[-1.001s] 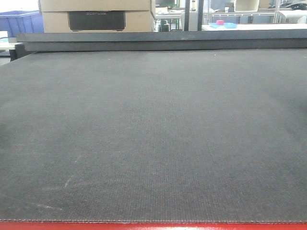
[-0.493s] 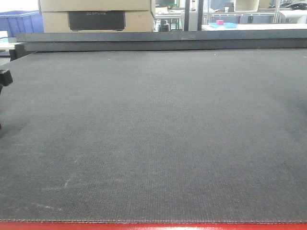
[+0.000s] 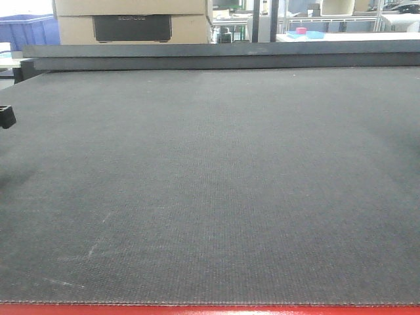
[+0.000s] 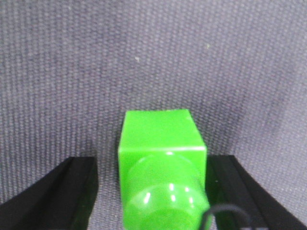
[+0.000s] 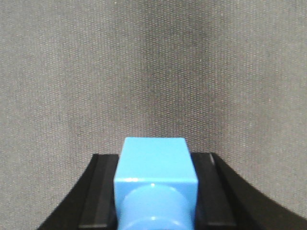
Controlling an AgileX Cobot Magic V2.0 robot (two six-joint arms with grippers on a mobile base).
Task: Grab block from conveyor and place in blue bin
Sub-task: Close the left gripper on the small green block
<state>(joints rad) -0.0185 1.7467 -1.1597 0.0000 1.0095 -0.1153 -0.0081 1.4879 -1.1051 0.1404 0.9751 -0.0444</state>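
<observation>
The conveyor point(image 3: 216, 184) is a wide dark grey woven belt with a red frame edge point(image 3: 210, 310) along the bottom. In the left wrist view, a green block point(image 4: 160, 139) with a round stud lies on the belt between the black fingers of my left gripper point(image 4: 152, 160). The gripper is open: a gap shows on the block's left side, and the right finger is close against it. My right gripper point(image 5: 154, 158) is shut on a blue block point(image 5: 154, 163), both fingers flat on its sides. A blue bin point(image 3: 26, 29) stands behind the belt at far left.
Only a black tip of my left gripper point(image 3: 5, 116) shows at the left edge of the front view. A cardboard box point(image 3: 131, 23) stands behind the belt's raised back rail point(image 3: 223, 56). A pink block point(image 3: 301, 30) sits on a far table.
The left gripper's tip came into the front view at the left edge, then dropped slightly lower. The belt surface looks unchanged.
</observation>
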